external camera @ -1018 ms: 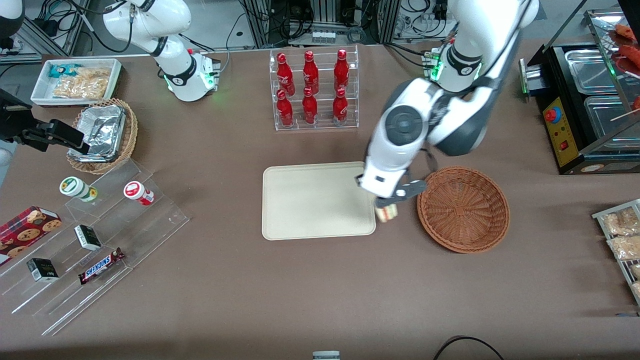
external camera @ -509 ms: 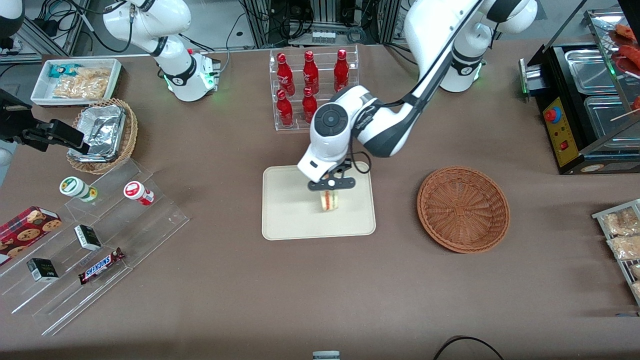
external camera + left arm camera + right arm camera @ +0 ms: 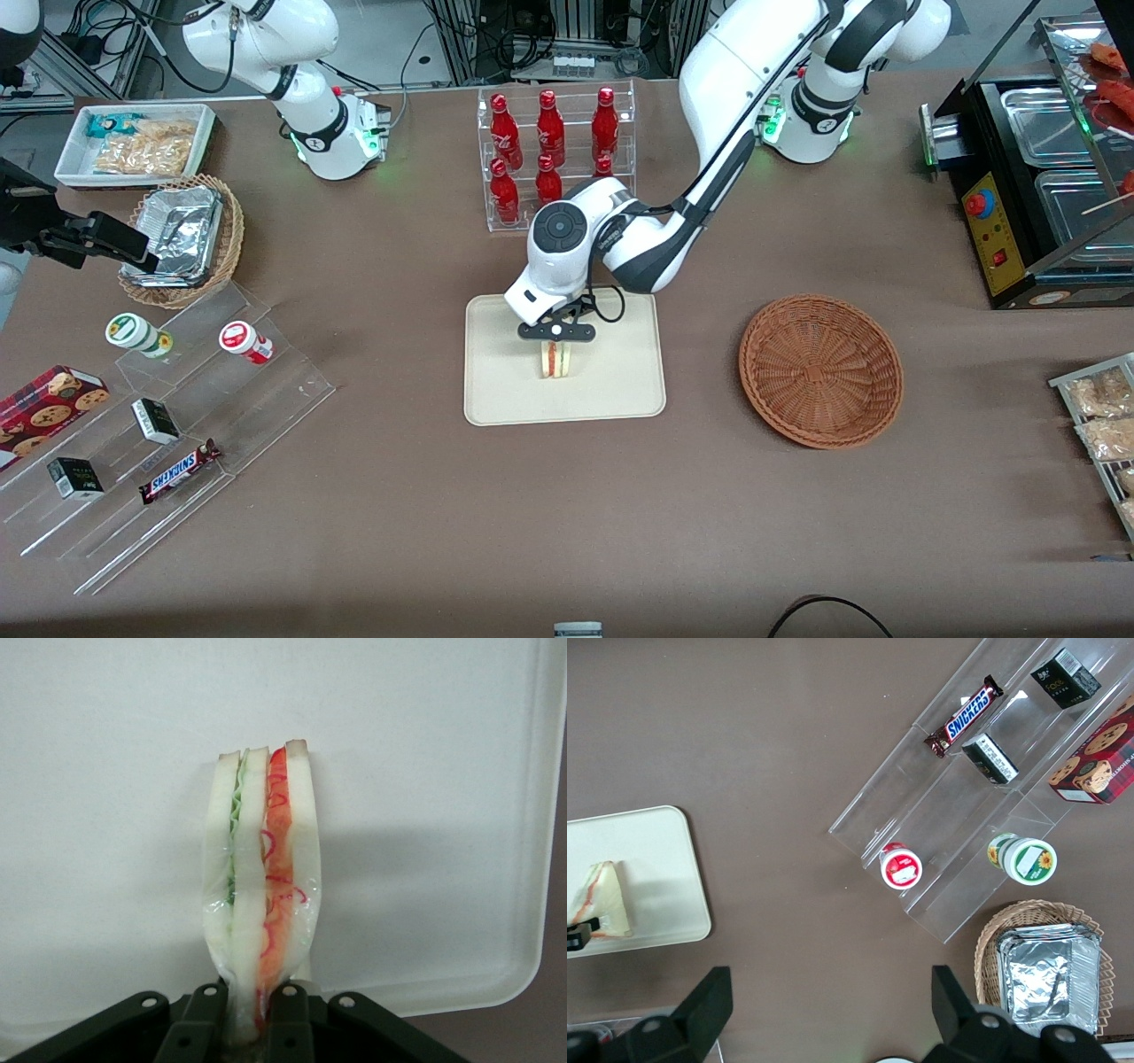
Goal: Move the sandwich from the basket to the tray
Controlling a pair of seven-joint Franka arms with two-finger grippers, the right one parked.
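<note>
- Sandwich [image 3: 556, 359], a triangular wedge of white bread with green and red-orange filling layers wrapped in clear film, sits at the centre of the front view, over the middle of the tray; the left wrist view shows its layered edge [image 3: 261, 895] against the tray's pale surface.
- Whether its lower edge touches the tray cannot be told.
- The black two-finger hand [image 3: 556, 335] of the white left arm is clamped on the sandwich, and the wrist view shows the fingers [image 3: 288, 1014] pinching one end of the wedge.
- The flat cream-beige rectangular tray [image 3: 620, 390] with rounded corners and a low rim lies in the centre of the front frame on the brown table [image 3: 567, 532].
- The round, shallow reddish-brown wicker basket [image 3: 821, 370] sits right of centre in the front frame, well apart from the tray, toward the working arm's end of the table, with nothing in it.
- A clear acrylic rack of red bottles [image 3: 554, 155] stands at upper centre, farther from the front camera than the tray.
- At left in the front frame, toward the parked arm's end, a clear stepped display [image 3: 168, 425] carries a Snickers bar [image 3: 179, 470] and small boxes.
- At upper left, a lighter tan wicker basket holds a foil container [image 3: 182, 232], next to a white bin of snack packets [image 3: 137, 143].
</note>
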